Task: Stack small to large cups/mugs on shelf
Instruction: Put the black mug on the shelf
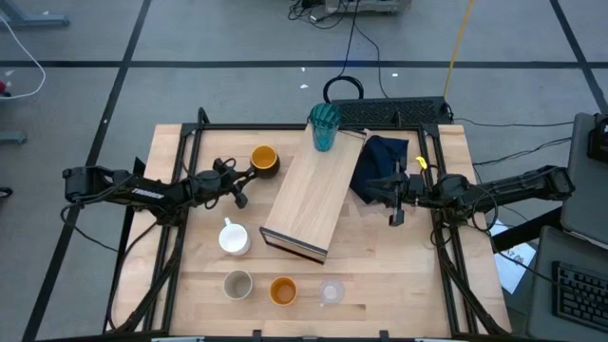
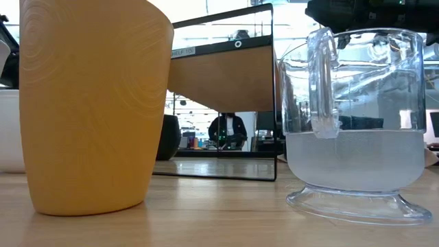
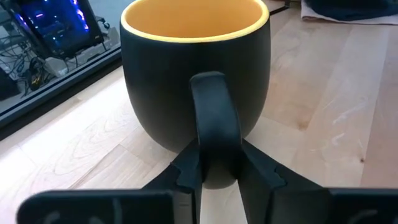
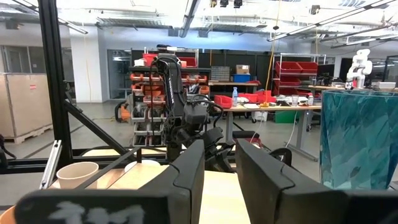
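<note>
- The left gripper (image 3: 217, 171) gripped the handle of the dark mug with yellow inside (image 3: 196, 68), standing on the table (image 1: 399, 275) beside the shelf (image 1: 313, 199).
- The right gripper (image 1: 395, 201) hung over the navy cloth (image 1: 382, 161), jaws narrow, empty.
- The teal ribbed tumbler (image 1: 324, 126) stood at the shelf's far end.

High view: straight down over the whole desk (image 1: 399, 285). Low view: desk level, very close to the orange cup (image 2: 92, 103), which both share. Wrist views face forward.
</note>
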